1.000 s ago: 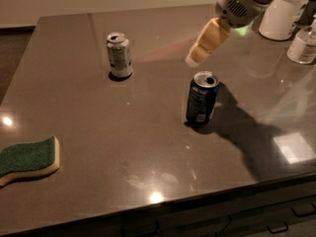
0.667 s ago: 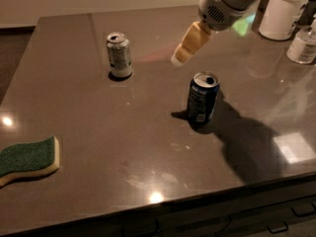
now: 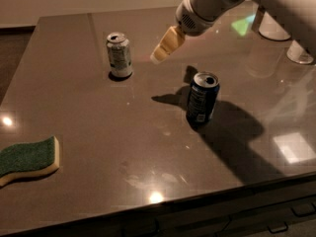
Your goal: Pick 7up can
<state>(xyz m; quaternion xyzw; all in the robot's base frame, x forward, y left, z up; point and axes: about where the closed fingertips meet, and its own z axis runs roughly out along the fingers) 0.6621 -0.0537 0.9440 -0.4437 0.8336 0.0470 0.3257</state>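
7up can (image 3: pixel 120 55) stands left of our hand (image 3: pixel 161 53), not touching; hand's open. Worktop (image 3: pixel 98 147) far edge lies behind can.

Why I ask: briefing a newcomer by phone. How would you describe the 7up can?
On the dark table, look left of centre. The 7up can stands upright there, just left of the hovering gripper. It is silvery-white with green print, unlike the dark blue can nearer the front.
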